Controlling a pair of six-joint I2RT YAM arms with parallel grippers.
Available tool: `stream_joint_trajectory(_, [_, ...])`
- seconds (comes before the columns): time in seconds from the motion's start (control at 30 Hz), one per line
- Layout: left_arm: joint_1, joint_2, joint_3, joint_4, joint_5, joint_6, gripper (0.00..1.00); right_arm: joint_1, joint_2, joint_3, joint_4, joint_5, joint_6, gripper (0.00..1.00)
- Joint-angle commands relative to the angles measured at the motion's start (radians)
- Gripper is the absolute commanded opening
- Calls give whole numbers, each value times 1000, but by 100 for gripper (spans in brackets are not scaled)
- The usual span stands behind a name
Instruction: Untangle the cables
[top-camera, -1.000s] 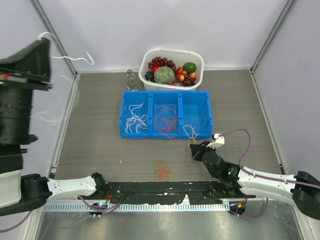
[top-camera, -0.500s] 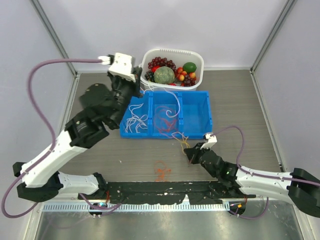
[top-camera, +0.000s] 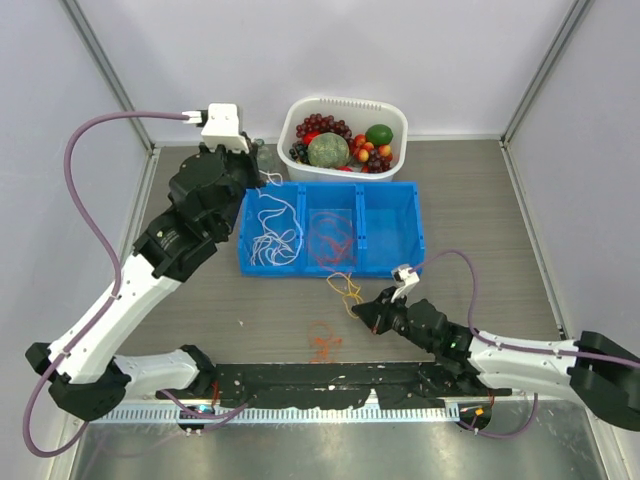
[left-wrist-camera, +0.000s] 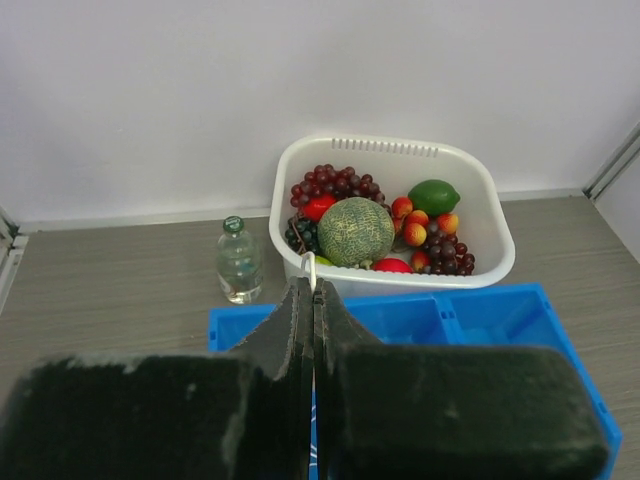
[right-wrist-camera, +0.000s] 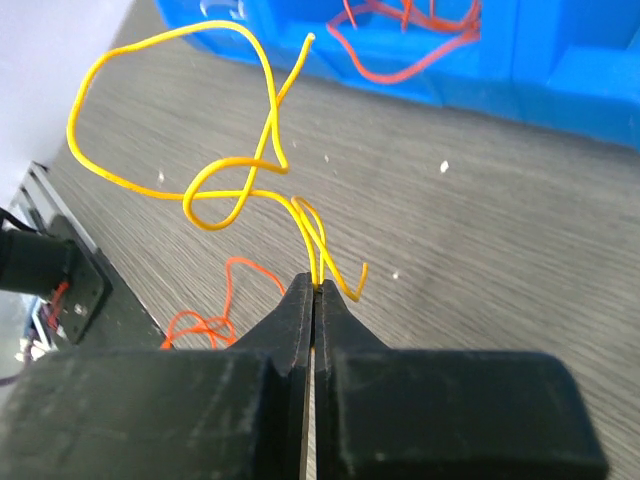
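The left pincer (left-wrist-camera: 311, 292) is raised over the back left corner of the blue three-part bin (top-camera: 395, 268). Its fingers are pressed flat together, nipping a white cable (left-wrist-camera: 311, 266) whose small loop sticks out just past the tips. In the top view this strand hangs down in curls into the bin's left compartment, where more white cables (top-camera: 270, 240) lie in a loose heap. Whether the hanging strand is free of that heap is hard to make out.

The right pincer (right-wrist-camera: 316, 295) sits low over the table (top-camera: 480, 210), just in front of the bin's front wall. Its fingers are closed tight on a yellow cable (right-wrist-camera: 225, 190). That cable rises from the tips in open loops that cross one another, with its far end pointing towards the bin.

Red cables (top-camera: 333, 240) lie in the middle compartment of the bin. A separate orange-red cable (top-camera: 322, 340) lies curled on the table, near the right pincer and apart from the bin.

Behind the bin stands a white basket (top-camera: 345, 102) holding grapes, a melon, a lime and other small fruit. A small clear bottle (left-wrist-camera: 240, 262) stands upright just beside its left side.
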Motion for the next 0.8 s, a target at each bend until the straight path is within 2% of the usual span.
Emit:
stream_joint_trajectory(0.0, [52, -28, 9, -5, 27, -60, 0, 5, 100, -69, 125, -47, -13, 1])
stream_joint_trajectory(0.17, [132, -22, 50, -25, 85, -75, 0, 5, 180, -28, 163, -80, -14, 1])
stream_joint_trajectory(0.37, [173, 24, 86, -42, 136, -88, 0, 5, 214, -24, 188, -82, -7, 1])
stream_joint_trajectory(0.6, [232, 34, -64, -1, 169, -144, 0, 5, 196, -16, 144, -82, -7, 1])
stream_joint_trajectory(0.77, [291, 66, -199, -2, 234, -317, 0, 5, 185, -13, 136, -70, -4, 1])
